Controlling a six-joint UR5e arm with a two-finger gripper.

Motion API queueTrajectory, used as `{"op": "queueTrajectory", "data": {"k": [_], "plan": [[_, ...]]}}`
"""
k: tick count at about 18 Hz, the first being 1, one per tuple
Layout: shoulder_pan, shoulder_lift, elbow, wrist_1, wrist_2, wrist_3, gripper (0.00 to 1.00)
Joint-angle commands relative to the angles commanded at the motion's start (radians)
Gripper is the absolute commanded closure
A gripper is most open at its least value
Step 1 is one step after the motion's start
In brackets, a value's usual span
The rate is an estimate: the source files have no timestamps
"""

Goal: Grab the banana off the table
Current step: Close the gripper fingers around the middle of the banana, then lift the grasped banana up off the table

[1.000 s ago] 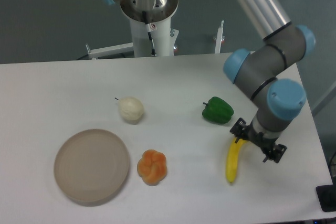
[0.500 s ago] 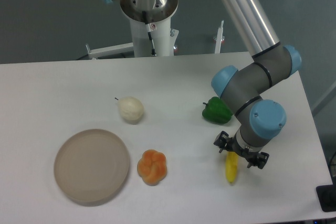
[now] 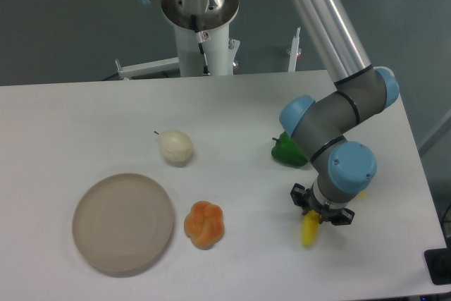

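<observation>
The yellow banana [image 3: 309,233] lies on the white table [image 3: 84,118] at the front right. Only its two ends show; the rest is hidden under my wrist. My gripper [image 3: 321,211] points straight down over the banana's middle, with its black fingers on either side of it. The fingertips are closed on the fruit.
A green pepper [image 3: 285,150] sits just behind my arm, partly covered by it. An orange lobed fruit [image 3: 204,224] and a round beige plate [image 3: 123,223] lie at the front left. A pale cream round fruit [image 3: 175,147] sits mid-table. The table's right edge is near.
My wrist has moved left and down onto the banana over the last second, covering more of it. The banana itself has turned.
</observation>
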Motion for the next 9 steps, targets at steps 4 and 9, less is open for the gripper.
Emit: {"op": "queueTrajectory", "data": {"k": [4,9], "plan": [[-0.002,0.043,-0.005,-0.009,-0.008,0.008,1.0],[-0.003,0.136,0.0,-0.058,0.002,0.058,1.0]]}}
